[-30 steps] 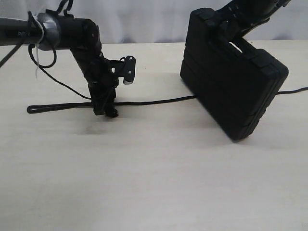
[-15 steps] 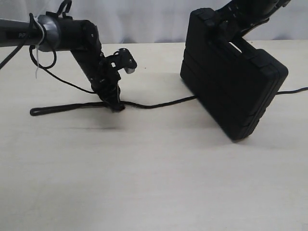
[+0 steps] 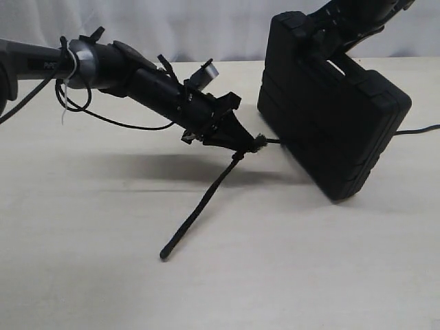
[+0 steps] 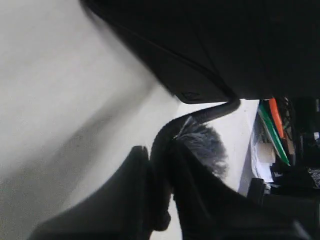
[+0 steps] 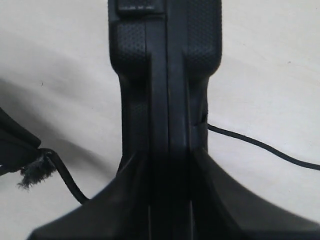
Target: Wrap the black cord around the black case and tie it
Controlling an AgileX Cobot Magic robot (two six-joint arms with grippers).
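Observation:
The black case (image 3: 333, 113) stands tilted on its lower corner at the right of the table, held from above by my right gripper (image 3: 323, 31), whose jaws are shut on the case (image 5: 167, 75) edge. My left gripper (image 3: 246, 143) is shut on the black cord (image 3: 206, 199) at its frayed knot (image 3: 258, 144), close to the case's left side. From there the looped end trails down to the table in front. In the left wrist view the cord (image 4: 200, 116) and the frayed knot (image 4: 202, 142) show between the fingers. The cord (image 5: 260, 145) also runs out from behind the case.
The cord's other end (image 3: 419, 129) comes out right of the case. The left arm's thin black cable (image 3: 117, 122) hangs in a loop near the table's back left. Pale tabletop (image 3: 227, 275) spreads in front.
My left gripper has lifted the cord off the table and swung right, up to the case. The looped end has pivoted from lying leftward to trailing forward. The case and right arm stayed still.

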